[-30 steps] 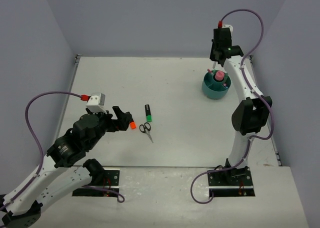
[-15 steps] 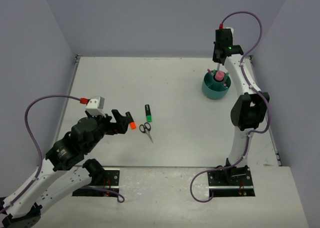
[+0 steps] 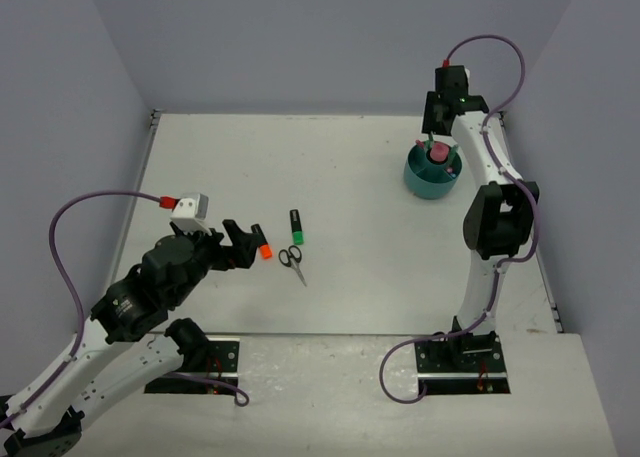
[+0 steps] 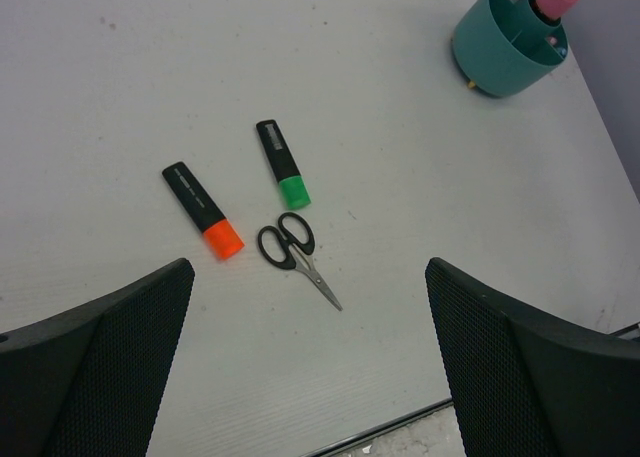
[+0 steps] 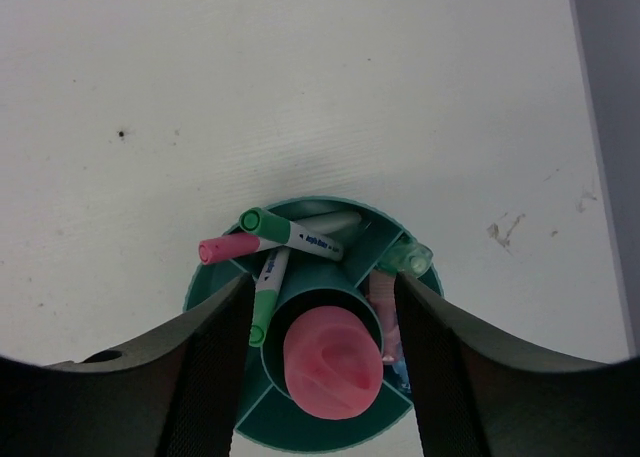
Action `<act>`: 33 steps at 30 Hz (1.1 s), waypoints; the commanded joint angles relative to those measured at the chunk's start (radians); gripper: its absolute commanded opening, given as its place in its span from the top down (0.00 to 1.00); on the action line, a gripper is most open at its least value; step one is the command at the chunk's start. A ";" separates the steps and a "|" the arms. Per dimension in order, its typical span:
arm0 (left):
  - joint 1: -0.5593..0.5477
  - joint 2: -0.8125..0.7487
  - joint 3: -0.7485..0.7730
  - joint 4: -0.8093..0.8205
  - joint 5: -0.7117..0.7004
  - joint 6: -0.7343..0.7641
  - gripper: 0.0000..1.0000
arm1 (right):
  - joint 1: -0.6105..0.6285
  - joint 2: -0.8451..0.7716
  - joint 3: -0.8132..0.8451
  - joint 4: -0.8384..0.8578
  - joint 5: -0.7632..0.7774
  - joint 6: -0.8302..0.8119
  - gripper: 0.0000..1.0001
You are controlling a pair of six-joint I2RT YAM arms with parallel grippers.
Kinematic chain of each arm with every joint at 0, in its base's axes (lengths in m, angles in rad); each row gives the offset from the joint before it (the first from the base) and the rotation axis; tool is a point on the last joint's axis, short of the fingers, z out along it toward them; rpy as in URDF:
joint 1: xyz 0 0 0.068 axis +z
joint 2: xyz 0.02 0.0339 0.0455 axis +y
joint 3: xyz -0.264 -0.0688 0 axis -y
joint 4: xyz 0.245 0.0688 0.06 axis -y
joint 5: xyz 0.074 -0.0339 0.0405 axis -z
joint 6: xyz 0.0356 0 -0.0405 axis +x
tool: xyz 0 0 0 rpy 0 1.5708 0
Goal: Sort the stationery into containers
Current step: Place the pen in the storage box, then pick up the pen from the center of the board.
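The teal organizer (image 3: 432,174) stands at the back right with a pink-capped bottle (image 5: 332,365) in its centre well. Green-capped white pens (image 5: 300,239) and a pink highlighter (image 5: 228,247) lean in its ring compartments (image 5: 310,203). My right gripper (image 5: 322,279) hovers open right above it, fingers on either side of the centre well, holding nothing. Mid-table lie an orange highlighter (image 4: 203,211), a green highlighter (image 4: 282,164) and black-handled scissors (image 4: 290,249). My left gripper (image 4: 308,272) hangs wide open above and just left of them, holding nothing.
In the left wrist view the table's near edge (image 4: 380,432) runs just below the scissors. Grey walls close the table at the back and on both sides. The right arm's elbow (image 3: 500,222) hangs over the right side of the table.
My right gripper has come down a little over the organizer and its jaws have opened; the thin pen that hung below it is no longer in them. The left arm barely moved.
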 commanded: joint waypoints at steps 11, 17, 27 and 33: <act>0.000 0.021 0.004 -0.023 -0.106 -0.031 0.00 | 0.135 -0.391 -0.029 -0.010 -0.063 0.041 0.37; 0.001 0.013 0.034 -0.084 -0.216 -0.087 0.00 | 0.386 -0.664 -0.395 0.110 -0.174 0.063 0.37; 0.001 0.032 0.075 -0.189 -0.420 -0.096 0.00 | 0.765 -0.530 -0.643 0.159 -0.050 0.332 0.34; 0.000 -0.001 0.046 -0.132 -0.357 -0.049 0.00 | 0.787 -0.356 -0.587 0.180 -0.068 0.417 0.29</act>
